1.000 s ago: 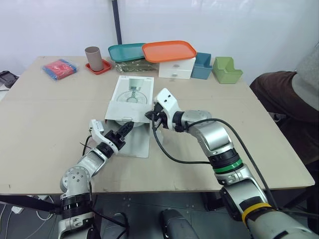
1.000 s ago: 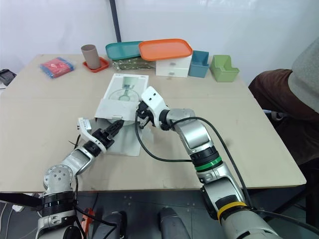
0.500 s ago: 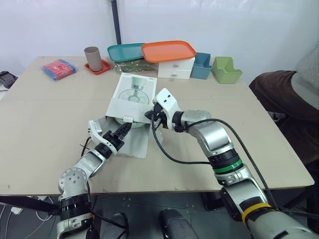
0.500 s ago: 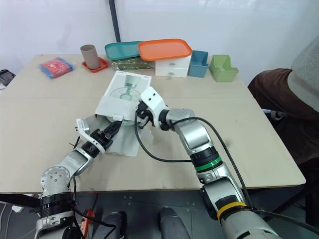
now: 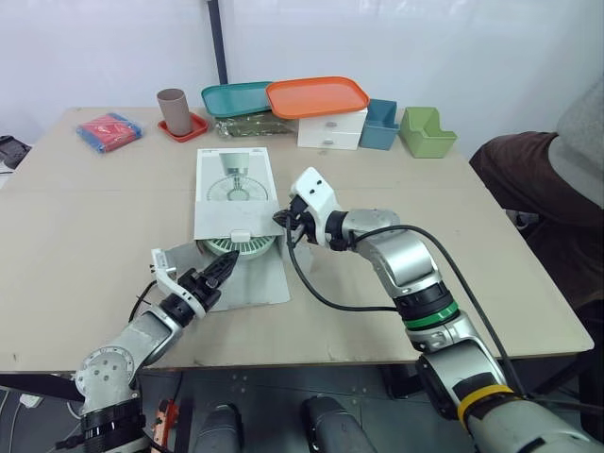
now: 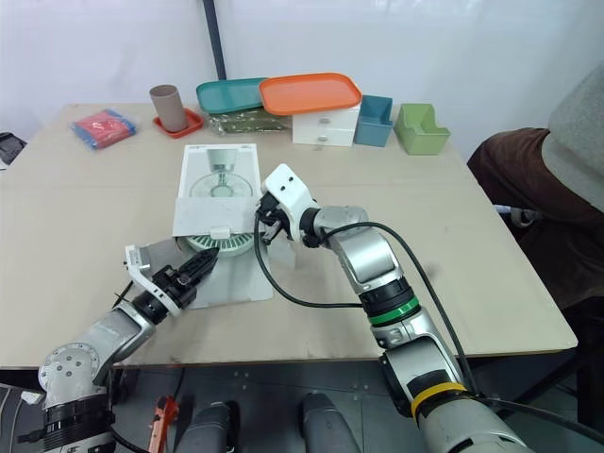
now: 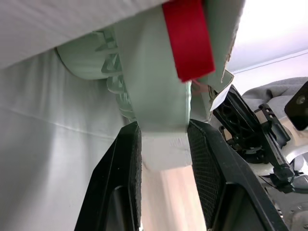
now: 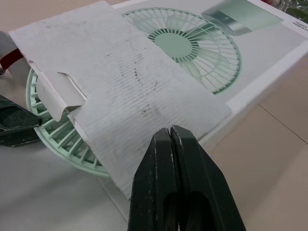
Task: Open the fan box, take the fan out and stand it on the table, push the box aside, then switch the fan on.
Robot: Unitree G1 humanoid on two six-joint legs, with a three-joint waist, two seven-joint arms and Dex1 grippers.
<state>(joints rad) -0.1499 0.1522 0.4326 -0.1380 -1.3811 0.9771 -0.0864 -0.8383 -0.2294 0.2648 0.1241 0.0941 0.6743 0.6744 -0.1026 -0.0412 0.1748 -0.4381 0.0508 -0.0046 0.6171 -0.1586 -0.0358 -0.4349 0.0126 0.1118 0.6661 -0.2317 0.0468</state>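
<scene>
Where the left gripper point(image 5: 225, 264) clamped the fan point(image 5: 238, 247) by its pale rim, it lay half inside the open fan box point(image 5: 233, 189). Right gripper point(image 5: 281, 219), fingers pressed together, touched the box flap. Beyond, orange tray point(image 5: 318, 96) sat atop white drawers point(image 5: 332, 130).

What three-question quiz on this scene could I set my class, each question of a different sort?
1. True or false: the fan stands upright on the table.
2. Fill in: the orange tray rests on the white ___.
3. Short answer: which gripper grips the fan?

Key
1. False: it lies partly inside the fan box.
2. drawers
3. The left gripper.
</scene>
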